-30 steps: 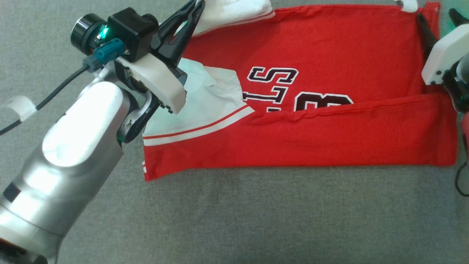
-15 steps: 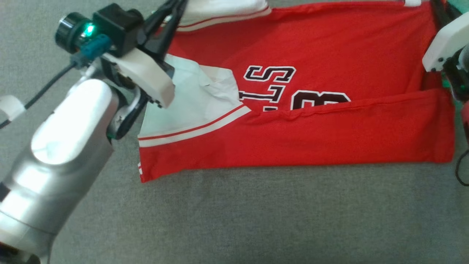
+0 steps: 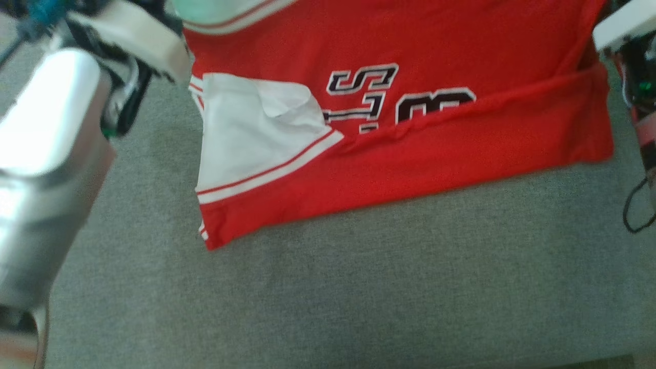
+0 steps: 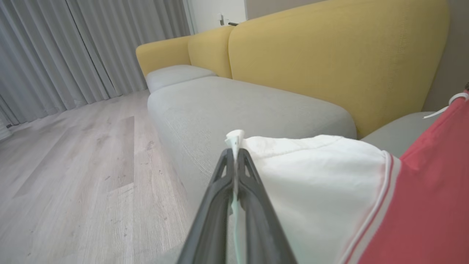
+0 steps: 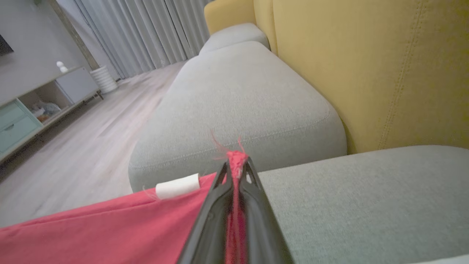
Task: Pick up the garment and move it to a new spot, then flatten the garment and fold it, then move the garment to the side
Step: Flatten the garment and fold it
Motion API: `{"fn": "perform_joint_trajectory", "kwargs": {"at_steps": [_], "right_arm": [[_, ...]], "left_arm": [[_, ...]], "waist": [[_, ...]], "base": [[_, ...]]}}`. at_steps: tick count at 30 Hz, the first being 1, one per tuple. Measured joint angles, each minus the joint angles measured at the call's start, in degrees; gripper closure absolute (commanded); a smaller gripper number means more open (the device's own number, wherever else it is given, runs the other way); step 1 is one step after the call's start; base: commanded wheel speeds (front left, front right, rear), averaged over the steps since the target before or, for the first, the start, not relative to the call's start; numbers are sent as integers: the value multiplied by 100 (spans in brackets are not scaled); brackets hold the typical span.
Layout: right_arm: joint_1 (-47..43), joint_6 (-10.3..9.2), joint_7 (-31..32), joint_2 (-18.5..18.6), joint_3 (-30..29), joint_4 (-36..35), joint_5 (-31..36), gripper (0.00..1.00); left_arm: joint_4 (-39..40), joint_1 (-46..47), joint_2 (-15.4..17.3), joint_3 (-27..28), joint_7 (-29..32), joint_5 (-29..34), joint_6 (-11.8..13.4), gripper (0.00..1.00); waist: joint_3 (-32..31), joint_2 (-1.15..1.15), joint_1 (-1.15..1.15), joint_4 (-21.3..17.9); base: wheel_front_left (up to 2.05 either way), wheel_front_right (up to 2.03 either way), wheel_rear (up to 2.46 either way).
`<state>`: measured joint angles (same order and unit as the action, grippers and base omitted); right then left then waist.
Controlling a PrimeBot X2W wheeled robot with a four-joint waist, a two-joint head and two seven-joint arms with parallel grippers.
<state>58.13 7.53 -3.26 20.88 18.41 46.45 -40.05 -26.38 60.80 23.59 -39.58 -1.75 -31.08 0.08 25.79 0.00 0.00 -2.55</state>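
My left arm (image 3: 46, 154) rises along the left side of the head view. Its silver forearm looks large and blurred, and the white wrist housing sits at the top left corner, just beside the upper left edge of the garment (image 3: 410, 169). My right arm's white wrist housing (image 3: 622, 25) is at the top right corner, next to the garment's right edge, with a dark cable (image 3: 635, 210) looping below it.

My left tool (image 4: 234, 152) has its two dark fingers pressed together on a thin fold of the white sleeve (image 4: 315, 190). A sliver of white cloth pokes out past the tips, and the sleeve spreads away to the right in my left wrist view. My right tool (image 5: 236, 165) is likewise pressed tight, pinching a red corner of the garment, with frayed red threads sticking up between the tips. A small white tag (image 5: 177, 186) lies on the red cloth just left of the fingers in that view.

The garment is a red jersey with white sleeves and dark outlined lettering. It lies on the grey sofa seat (image 3: 359, 297), and a lower band of it is folded up over the bottom of the lettering. Its top edge runs out of the head view toward both tools. The yellow backrest (image 4: 329, 55) stands beyond the seat, with a pale wood floor (image 4: 73, 165) and grey curtains (image 4: 91, 47) to one side.
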Motion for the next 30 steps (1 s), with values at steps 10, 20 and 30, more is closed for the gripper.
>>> {"fn": "perform_joint_trajectory", "kwargs": {"at_steps": [10, 20, 30], "right_arm": [[216, 0, -140, 18, 356, 99, -560, 100], [-257, 0, 156, 434, 860, -59, -1241, 100], [-1083, 0, 951, 1223, 1833, -375, -1691, 100]], "left_arm": [[-1165, 626, -449, 19, -740, 174, -82, 100], [-1434, 157, -531, -236, -893, 130, -371, 100], [-325, -1183, -60, -766, 174, -422, -628, 100]], "waist": [[-35, 0, 0, 47], [-305, 0, 0, 229], [-792, 0, -1, 413]], "base": [[0, 0, 0], [0, 0, 0], [0, 0, 0]]}}
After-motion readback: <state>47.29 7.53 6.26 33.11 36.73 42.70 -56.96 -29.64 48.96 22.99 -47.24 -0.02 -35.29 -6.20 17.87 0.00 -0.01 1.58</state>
